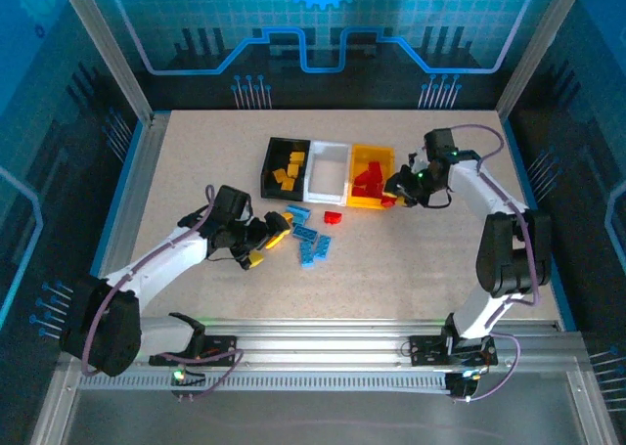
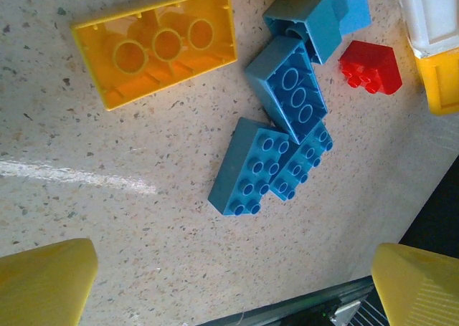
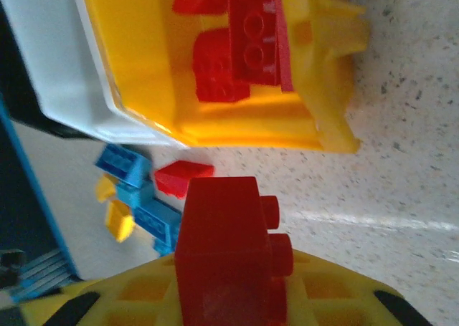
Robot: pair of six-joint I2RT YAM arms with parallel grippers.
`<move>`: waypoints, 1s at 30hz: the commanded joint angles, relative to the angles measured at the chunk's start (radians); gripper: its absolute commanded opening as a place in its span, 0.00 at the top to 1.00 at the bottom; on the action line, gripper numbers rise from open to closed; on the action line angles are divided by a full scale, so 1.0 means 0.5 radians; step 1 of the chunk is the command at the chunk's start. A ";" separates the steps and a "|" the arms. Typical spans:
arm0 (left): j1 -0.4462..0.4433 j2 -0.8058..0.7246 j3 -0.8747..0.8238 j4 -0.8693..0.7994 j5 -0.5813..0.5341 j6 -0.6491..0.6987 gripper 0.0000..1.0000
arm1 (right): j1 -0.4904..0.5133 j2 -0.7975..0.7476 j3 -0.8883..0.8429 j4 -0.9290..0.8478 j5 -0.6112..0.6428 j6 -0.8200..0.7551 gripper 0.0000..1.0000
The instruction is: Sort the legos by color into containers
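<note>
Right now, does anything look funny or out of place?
Yes: the yellow brick lies upside down on the table, hollow side up, beside the loose blue bricks. One red brick lies loose nearby too.

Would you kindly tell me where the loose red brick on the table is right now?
In the top view, the loose red brick lies on the table just before the white bin, immediately right of the blue bricks.
</note>
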 commanded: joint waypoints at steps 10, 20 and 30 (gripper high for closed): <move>0.016 -0.073 -0.028 -0.069 0.040 0.004 0.01 | -0.005 0.380 0.484 0.073 -0.176 0.278 0.77; 0.032 -0.019 0.033 -0.098 0.054 0.065 0.01 | 0.035 0.596 0.664 0.027 -0.129 0.255 0.77; 0.033 0.090 0.070 -0.036 0.072 0.060 0.01 | 0.071 0.704 0.773 -0.015 -0.117 0.242 0.77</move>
